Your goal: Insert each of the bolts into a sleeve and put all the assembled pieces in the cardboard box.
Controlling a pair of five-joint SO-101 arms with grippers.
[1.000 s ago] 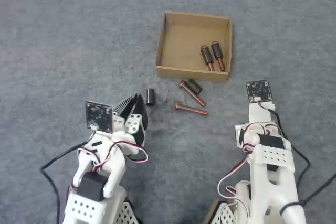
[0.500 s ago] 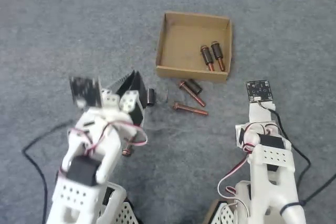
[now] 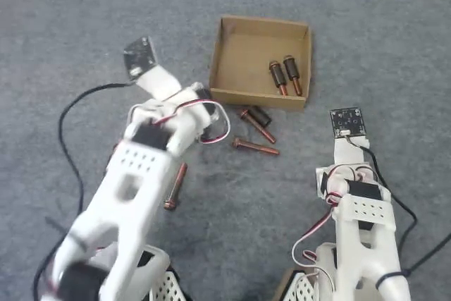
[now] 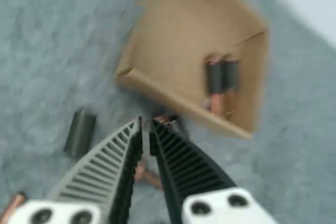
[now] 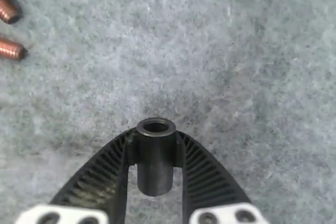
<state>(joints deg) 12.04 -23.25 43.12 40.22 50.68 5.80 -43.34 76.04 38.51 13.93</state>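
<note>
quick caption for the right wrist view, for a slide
Right gripper shut on a short black cylindrical metal sleeve above grey carpet, two copper bolt ends nearby

The left arm [image 3: 141, 167] lies across the approach to the cardboard box [image 3: 257, 99]; loose bolts [image 3: 255, 147] clutter its front; the surface [image 3: 394, 54] to its right is open.

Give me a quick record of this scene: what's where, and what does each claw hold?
box: two assembled pieces inside
left gripper: shut, empty, before the box
right gripper: holds a sleeve upright
loose sleeve: lying on carpet
bare bolts: two on carpet
third bolt: beside another sleeve, by the box
</note>
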